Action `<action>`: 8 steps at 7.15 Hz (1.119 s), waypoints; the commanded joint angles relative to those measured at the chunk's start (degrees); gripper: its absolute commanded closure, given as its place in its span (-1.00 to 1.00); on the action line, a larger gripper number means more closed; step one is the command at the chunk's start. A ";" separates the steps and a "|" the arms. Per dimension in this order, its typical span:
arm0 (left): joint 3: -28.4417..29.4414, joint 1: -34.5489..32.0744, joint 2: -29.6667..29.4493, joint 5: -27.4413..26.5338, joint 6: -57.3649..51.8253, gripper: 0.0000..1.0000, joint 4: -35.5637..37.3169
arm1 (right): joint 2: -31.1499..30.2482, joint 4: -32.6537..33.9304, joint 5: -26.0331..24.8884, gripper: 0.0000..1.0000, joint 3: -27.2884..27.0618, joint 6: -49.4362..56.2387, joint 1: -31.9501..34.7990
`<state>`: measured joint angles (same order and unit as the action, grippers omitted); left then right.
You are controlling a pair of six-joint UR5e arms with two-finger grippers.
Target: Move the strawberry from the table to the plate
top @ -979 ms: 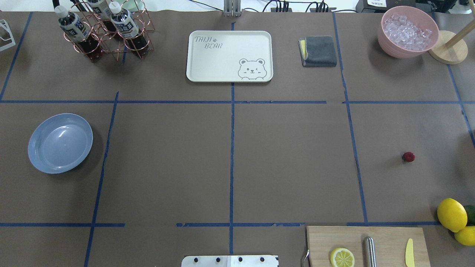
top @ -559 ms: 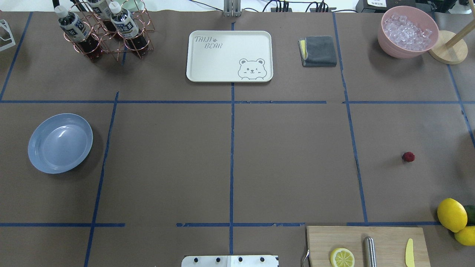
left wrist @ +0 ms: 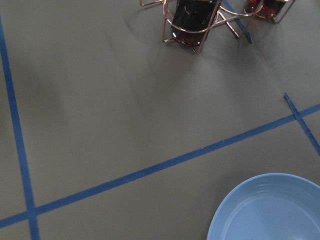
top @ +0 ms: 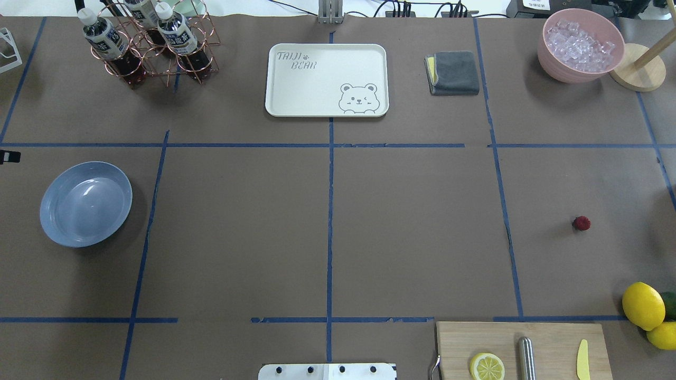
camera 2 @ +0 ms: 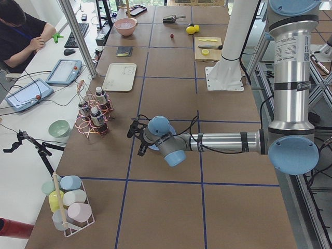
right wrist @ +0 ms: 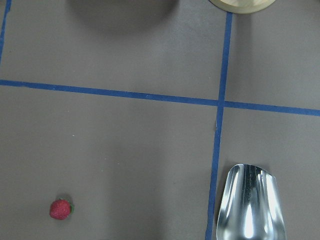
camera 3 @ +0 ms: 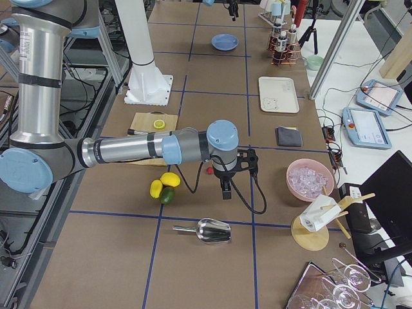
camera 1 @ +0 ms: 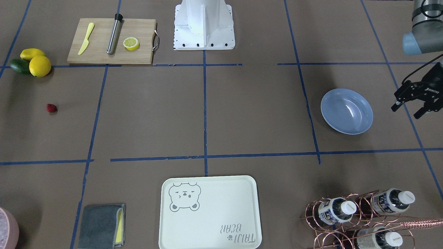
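Note:
The strawberry (top: 581, 223) is small and dark red, and lies alone on the brown table (top: 412, 232) at the right side; it also shows in the front view (camera 1: 51, 108) and low left in the right wrist view (right wrist: 61, 209). The light blue plate (top: 85, 203) sits on the left with nothing in it. My left gripper (camera 1: 407, 111) hovers open just outside the plate (camera 1: 346, 110), and its wrist view catches the plate's rim (left wrist: 235, 210). My right gripper (camera 3: 225, 188) hangs close by the strawberry in the exterior right view only; it is open.
A wooden cutting board (top: 549, 338) with a lemon half, a steel rod and a yellow knife lies near the robot's base. Lemons (top: 642, 305) sit at the right edge. The bear tray (top: 326, 79), bottle rack (top: 148, 42), grey cloth (top: 453, 72) and ice bowl (top: 581, 45) line the far side. A metal scoop (right wrist: 248, 205) lies nearby.
A black tip of my left gripper has come into the overhead view at its left edge, above the plate. The strawberry and plate have not moved.

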<state>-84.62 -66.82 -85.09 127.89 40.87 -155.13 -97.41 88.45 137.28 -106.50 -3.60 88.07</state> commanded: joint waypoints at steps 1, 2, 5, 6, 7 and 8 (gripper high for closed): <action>3.14 5.01 1.76 -3.07 14.54 -0.48 -10.07 | -0.14 -0.12 0.00 -1.00 0.06 0.00 0.00; 3.41 7.99 2.64 -7.09 16.50 -0.48 -11.40 | -0.23 -0.03 0.09 -1.00 0.15 0.00 0.00; 4.37 11.97 2.74 -10.10 17.14 -0.48 -12.64 | -0.76 -0.03 1.14 -1.00 0.15 0.00 0.00; 4.64 13.02 2.65 -11.16 17.14 -0.42 -12.74 | -0.76 -0.12 1.14 -1.00 0.41 0.00 0.00; 4.64 13.81 2.65 -12.30 17.22 -0.21 -12.74 | -0.76 -0.12 1.14 -1.00 0.59 0.00 0.00; 4.64 14.17 2.65 -12.32 17.75 0.06 -12.82 | -0.76 -0.12 1.14 -1.00 0.59 0.00 0.00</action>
<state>-80.03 -53.36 -82.43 116.14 58.18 -167.84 -98.16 88.34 138.42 -106.00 -3.60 88.07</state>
